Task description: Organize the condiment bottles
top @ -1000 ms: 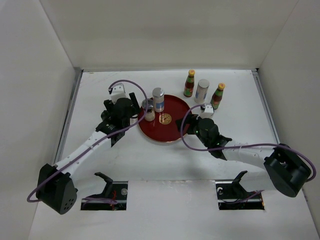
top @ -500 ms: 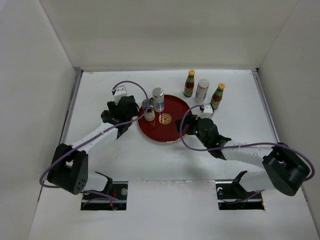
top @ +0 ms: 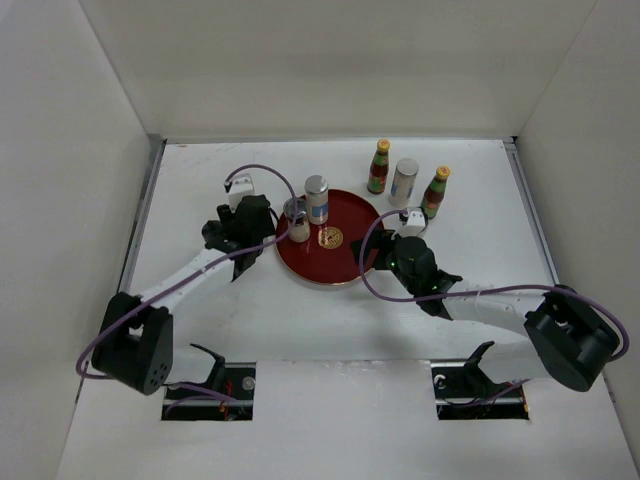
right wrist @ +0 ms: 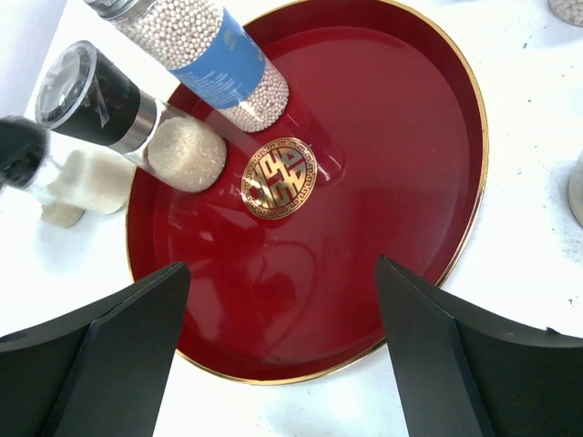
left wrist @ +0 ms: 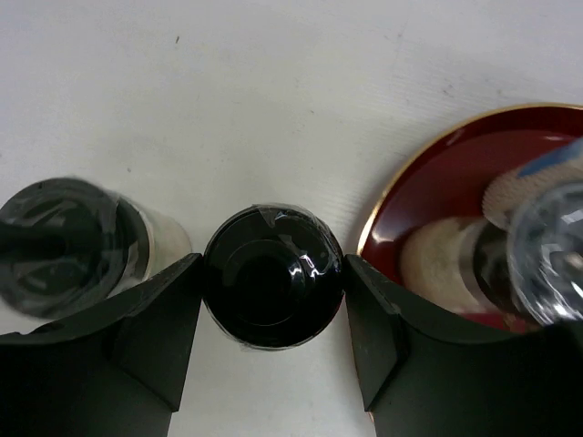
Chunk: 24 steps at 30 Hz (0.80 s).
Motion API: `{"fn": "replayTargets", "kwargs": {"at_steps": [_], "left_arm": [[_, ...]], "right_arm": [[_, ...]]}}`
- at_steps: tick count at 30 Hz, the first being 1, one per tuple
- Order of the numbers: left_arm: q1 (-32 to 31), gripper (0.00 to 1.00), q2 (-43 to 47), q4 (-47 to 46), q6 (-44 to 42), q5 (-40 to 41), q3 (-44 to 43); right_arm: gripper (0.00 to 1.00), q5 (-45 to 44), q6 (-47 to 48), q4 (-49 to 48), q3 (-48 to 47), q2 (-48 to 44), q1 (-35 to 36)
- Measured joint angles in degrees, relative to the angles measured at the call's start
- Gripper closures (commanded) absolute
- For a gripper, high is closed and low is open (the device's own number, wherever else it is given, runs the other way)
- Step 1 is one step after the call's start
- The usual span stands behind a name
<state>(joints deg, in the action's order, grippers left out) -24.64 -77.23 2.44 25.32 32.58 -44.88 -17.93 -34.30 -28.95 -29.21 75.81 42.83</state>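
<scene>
In the left wrist view a short glass jar with a glossy black lid [left wrist: 273, 276] stands on the white table between my left gripper's [left wrist: 273, 266] fingers [left wrist: 173, 319], which touch it on both sides. A second dark-lidded jar [left wrist: 64, 238] stands just left of it. The round red tray [top: 335, 262] holds a blue-labelled shaker [top: 317, 198] and a clear-topped jar [top: 297, 220]. Two yellow-capped sauce bottles [top: 378, 166] [top: 435, 192] and a pale shaker [top: 404, 182] stand behind the tray. My right gripper [right wrist: 282, 264] hangs open and empty over the tray's right edge.
The tray's gold rim [left wrist: 383, 209] lies just right of the held jar. White walls close the table at back and sides. Purple cables [top: 260, 168] loop over both arms. Two cut-outs [top: 210, 385] sit in the table's near edge.
My left gripper has come down a little and its fingers have closed in on the black-lidded jar. The left arm's elbow has swung forward. The right arm has barely moved.
</scene>
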Motion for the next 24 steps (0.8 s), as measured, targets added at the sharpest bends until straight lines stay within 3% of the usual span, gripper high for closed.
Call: {"fn": "replayTargets", "kwargs": {"at_steps": [8, 15, 24], "left_arm": [[-10.91, 0.64, 13.42, 5.95, 0.07, 0.37, -0.33], [-17.84, 0.64, 8.07, 6.29, 0.7, -1.79, -0.52], [-18.43, 0.58, 1.57, 1.51, 0.7, -3.1, -0.44]], "right_arm": [[0.11, 0.02, 0.0, -0.02, 0.0, 1.07, 0.0], [0.11, 0.02, 0.0, -0.04, 0.0, 1.11, 0.0], [0.12, 0.02, 0.02, -0.04, 0.0, 1.11, 0.0]]}}
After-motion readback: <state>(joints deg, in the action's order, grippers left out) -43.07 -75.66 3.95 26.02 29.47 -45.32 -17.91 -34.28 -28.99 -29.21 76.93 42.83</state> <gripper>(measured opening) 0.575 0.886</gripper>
